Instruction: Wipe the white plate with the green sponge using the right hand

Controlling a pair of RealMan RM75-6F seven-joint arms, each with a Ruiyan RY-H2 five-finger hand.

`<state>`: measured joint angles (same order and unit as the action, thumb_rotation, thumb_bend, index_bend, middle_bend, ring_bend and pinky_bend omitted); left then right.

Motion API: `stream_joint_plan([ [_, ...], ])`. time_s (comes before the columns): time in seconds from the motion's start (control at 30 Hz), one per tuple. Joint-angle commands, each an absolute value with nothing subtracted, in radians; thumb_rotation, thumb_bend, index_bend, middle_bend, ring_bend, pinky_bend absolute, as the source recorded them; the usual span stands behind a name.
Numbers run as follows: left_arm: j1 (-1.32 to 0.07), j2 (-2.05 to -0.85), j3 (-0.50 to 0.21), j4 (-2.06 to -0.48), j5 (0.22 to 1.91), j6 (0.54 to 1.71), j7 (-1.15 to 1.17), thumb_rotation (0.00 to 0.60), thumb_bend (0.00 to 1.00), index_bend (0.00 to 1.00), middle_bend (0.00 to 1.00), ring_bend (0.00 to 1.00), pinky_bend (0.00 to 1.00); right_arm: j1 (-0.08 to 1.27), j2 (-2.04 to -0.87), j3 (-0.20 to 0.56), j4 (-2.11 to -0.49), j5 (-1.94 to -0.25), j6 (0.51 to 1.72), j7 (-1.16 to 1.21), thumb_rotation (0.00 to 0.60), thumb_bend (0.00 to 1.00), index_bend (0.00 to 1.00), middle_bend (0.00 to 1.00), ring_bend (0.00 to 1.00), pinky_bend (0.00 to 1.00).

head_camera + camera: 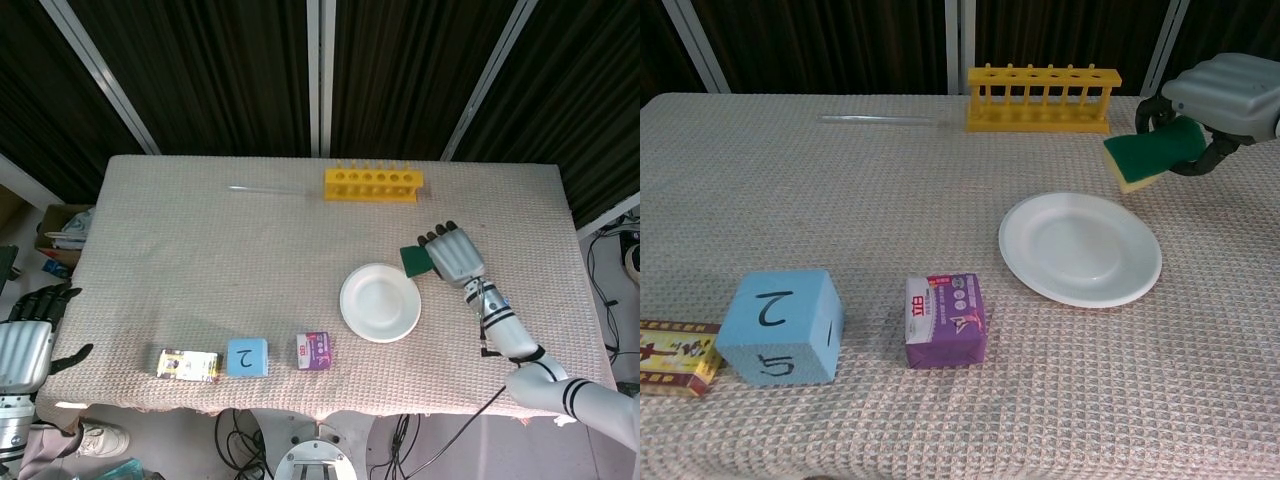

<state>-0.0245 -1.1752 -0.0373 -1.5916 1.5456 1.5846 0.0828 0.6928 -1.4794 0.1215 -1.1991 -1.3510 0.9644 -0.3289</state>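
The white plate [380, 302] [1080, 249] lies bare on the beige cloth, right of centre. My right hand [454, 254] [1225, 92] hovers above and behind the plate's far right rim, gripping the green sponge [415, 261] [1153, 152], whose yellow underside shows in the chest view. The sponge is lifted off the plate and touches nothing else. My left hand [30, 327] hangs off the table's left edge, fingers spread, holding nothing; the chest view does not show it.
A yellow test-tube rack [372, 185] [1042, 98] stands at the back, with a clear tube [268, 188] lying to its left. Along the front edge sit a purple packet [945, 320], a blue numbered cube [780, 325] and a yellow box [677, 356].
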Motion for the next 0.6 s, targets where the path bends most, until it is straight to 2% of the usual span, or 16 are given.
stream_joint_plan([
  [0.03,-0.024,-1.175,-0.037,-1.595,1.545,1.584,0.084,0.6,0.01,0.22,0.18,0.17,0.19,0.71,-1.538,0.158,-1.135,-1.285,0.909,-0.283,0.6,0.47,0.6,0.46,0.32,0.29],
  [0.37,-0.028,-1.175,-0.039,-1.595,1.544,1.582,0.086,0.6,0.01,0.22,0.18,0.17,0.19,0.773,-1.672,0.227,-0.981,-1.196,0.855,-0.26,0.6,0.45,0.44,0.38,0.25,0.24],
  [0.47,-0.029,-1.174,-0.039,-1.594,1.545,1.58,0.085,0.6,0.01,0.22,0.18,0.17,0.19,0.794,-1.688,0.242,-0.962,-1.152,0.808,-0.285,0.6,0.39,0.27,0.3,0.19,0.19],
  [0.53,-0.027,-1.173,-0.038,-1.593,1.544,1.581,0.083,0.6,0.01,0.22,0.18,0.17,0.19,0.808,-1.686,0.246,-0.966,-1.116,0.765,-0.314,0.6,0.28,0.09,0.19,0.1,0.14],
  [0.6,-0.026,-1.175,-0.037,-1.591,1.543,1.583,0.081,0.6,0.01,0.22,0.18,0.17,0.19,0.814,-1.681,0.244,-0.976,-1.086,0.734,-0.339,0.6,0.17,0.0,0.08,0.02,0.09],
])
